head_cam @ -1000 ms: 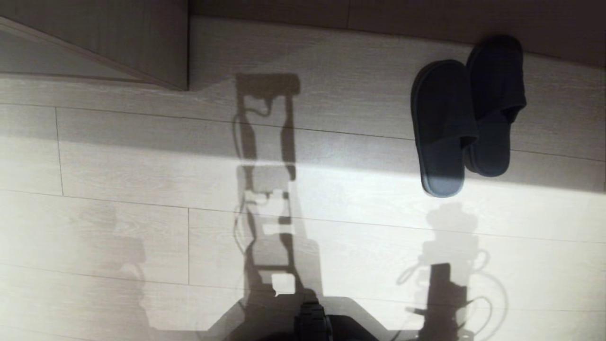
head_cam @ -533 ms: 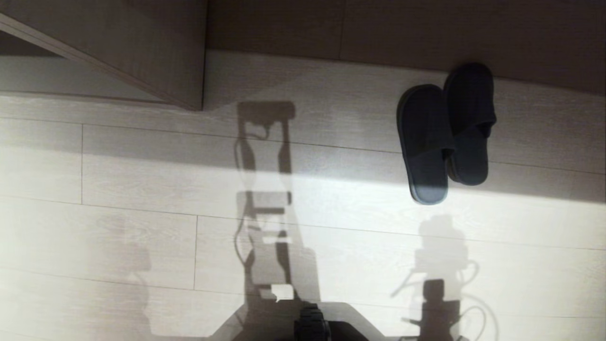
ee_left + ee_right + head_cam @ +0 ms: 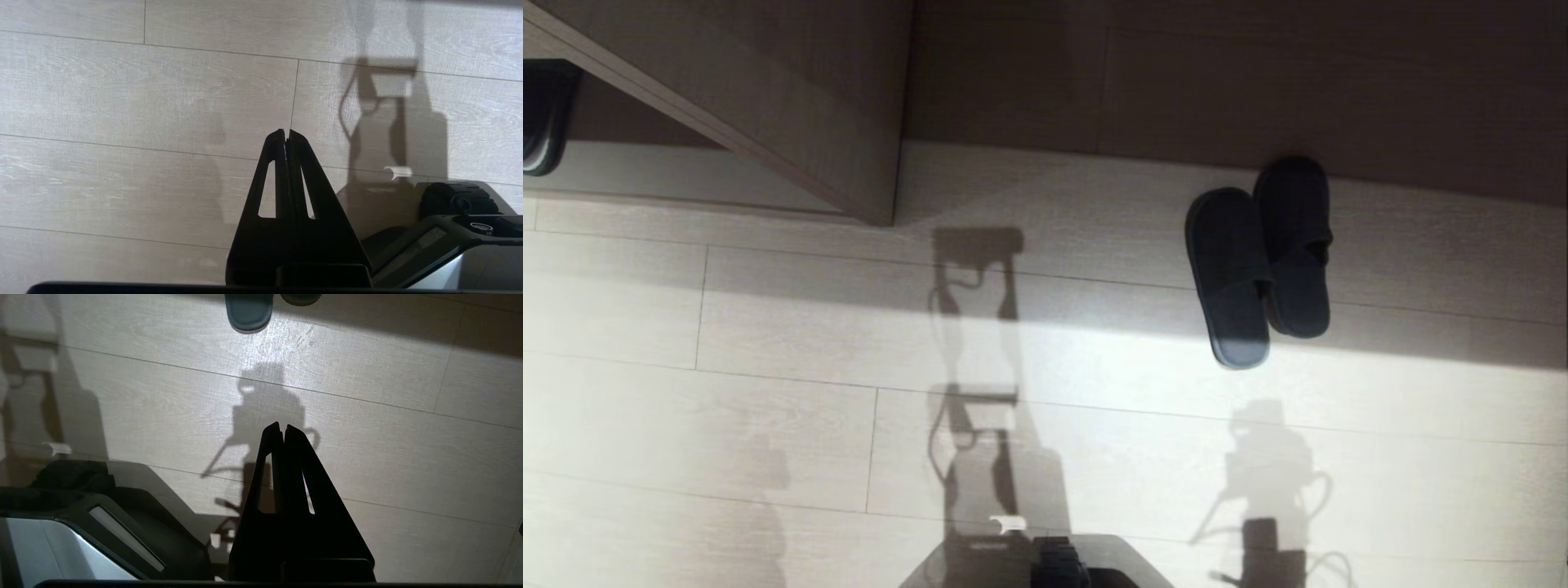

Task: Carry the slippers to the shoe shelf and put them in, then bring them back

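Slippers (image 3: 1258,265): pair laid side by side on the wood-plank floor (image 3: 768,392), touching, toes toward the wall panel (image 3: 1258,82), ahead and to the right.
Shoe shelf (image 3: 768,106): corner seen at upper left, well apart from the pair; a dark shoe (image 3: 543,118) is seen inside.
Right claw (image 3: 282,428): clenched, empty, over bare floor short of the slipper heels.
Left claw (image 3: 286,132): clenched, empty, parked.
Step in hand: approach. The right claw should be released before descent, then closed over both touching inner edges.
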You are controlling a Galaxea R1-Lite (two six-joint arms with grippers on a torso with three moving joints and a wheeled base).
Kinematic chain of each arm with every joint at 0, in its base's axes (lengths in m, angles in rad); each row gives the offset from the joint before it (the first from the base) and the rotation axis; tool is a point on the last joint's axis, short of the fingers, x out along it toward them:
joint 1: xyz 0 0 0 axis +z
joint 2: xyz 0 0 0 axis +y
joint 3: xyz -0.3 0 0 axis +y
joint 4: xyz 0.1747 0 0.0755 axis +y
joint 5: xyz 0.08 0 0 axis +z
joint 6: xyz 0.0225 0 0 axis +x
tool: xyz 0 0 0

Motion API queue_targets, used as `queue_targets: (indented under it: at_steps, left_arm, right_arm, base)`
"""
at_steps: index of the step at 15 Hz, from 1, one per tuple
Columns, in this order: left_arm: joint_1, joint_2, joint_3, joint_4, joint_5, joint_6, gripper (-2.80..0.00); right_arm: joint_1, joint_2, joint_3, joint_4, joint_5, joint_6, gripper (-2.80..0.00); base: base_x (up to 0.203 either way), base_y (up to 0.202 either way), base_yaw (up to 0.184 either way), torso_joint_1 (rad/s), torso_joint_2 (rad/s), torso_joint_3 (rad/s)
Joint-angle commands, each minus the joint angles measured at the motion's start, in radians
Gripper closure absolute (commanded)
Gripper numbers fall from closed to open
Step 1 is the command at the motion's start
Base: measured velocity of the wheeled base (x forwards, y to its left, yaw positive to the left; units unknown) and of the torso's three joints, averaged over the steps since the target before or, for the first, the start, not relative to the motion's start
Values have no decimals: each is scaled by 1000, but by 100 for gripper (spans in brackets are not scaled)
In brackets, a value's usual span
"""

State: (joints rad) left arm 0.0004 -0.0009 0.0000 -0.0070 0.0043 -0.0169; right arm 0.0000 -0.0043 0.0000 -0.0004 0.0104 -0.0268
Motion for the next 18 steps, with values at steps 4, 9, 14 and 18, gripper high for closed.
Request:
queue_targets:
  at_steps: [4,9,14,18]
  left_arm:
    - [0,1,0,-1,-1,0,0]
    - [1,1,0,-1,-1,0,0]
    - [1,1,0,-1,-1,0,0]
    - [0,1,0,1,-1,0,0]
  right_arm:
    - [0,4,2,0,0,-1,0]
    - [0,4,0,0,0,-1,0]
    - [0,4,1,-1,0,-1,0]
    - [0,4,2,0,0,-1,0]
  base:
    - [0,0,0,2,1,208]
    - [0,0,0,1,3,197]
    - [0,0,0,2,1,199]
    - [0,0,0,2,2,200]
